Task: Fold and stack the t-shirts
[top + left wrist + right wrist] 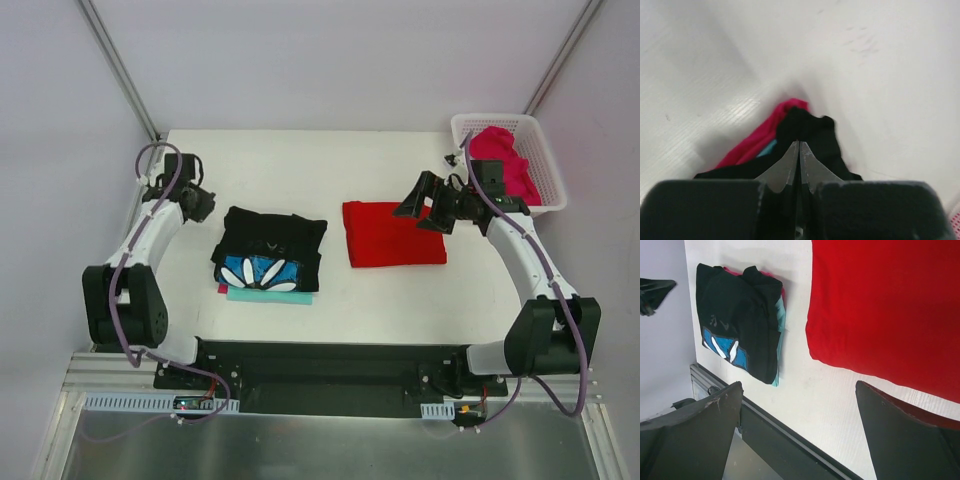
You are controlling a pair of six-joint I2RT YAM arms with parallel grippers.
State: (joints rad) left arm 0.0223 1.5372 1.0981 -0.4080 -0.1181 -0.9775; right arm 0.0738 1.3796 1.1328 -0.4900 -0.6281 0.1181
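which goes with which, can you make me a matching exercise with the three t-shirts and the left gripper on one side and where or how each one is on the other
Column one:
1. red t-shirt
2. black flower-print t-shirt
3. magenta-pink t-shirt
4. left gripper

Column two:
a. bunched up in the white basket
b. shut, next to the pile on the left
c. folded, lying on top of a teal cloth
d. folded, alone on the table near the middle

Pairs: 1-d, 2-c, 3-a, 4-b
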